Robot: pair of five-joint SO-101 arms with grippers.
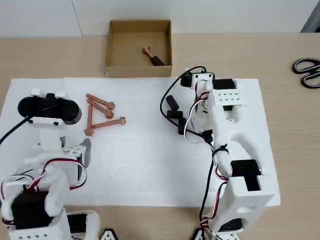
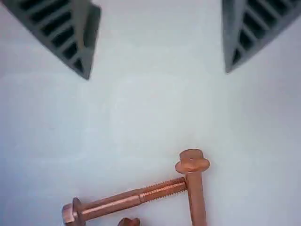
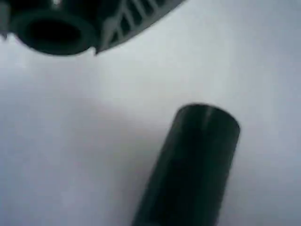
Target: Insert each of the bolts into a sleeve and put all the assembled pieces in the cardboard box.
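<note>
Four copper bolts [image 1: 102, 112] loose on the white sheet [image 1: 135, 165], just beside the left gripper [image 2: 155, 70] with its jaws spread wide. One sleeved bolt [image 1: 152, 56] lying in the cardboard box [image 1: 112, 47] at the table's far edge. Black sleeve [image 3: 193, 165] flat on the sheet near the right gripper [image 3: 108, 23] — grip there impossible to tell.

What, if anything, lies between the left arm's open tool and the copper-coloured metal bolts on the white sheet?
Nothing visible does. The left tool is open above the flat white sheet, and bare sheet runs from its fingers to the loose copper-coloured metal bolts.
</note>
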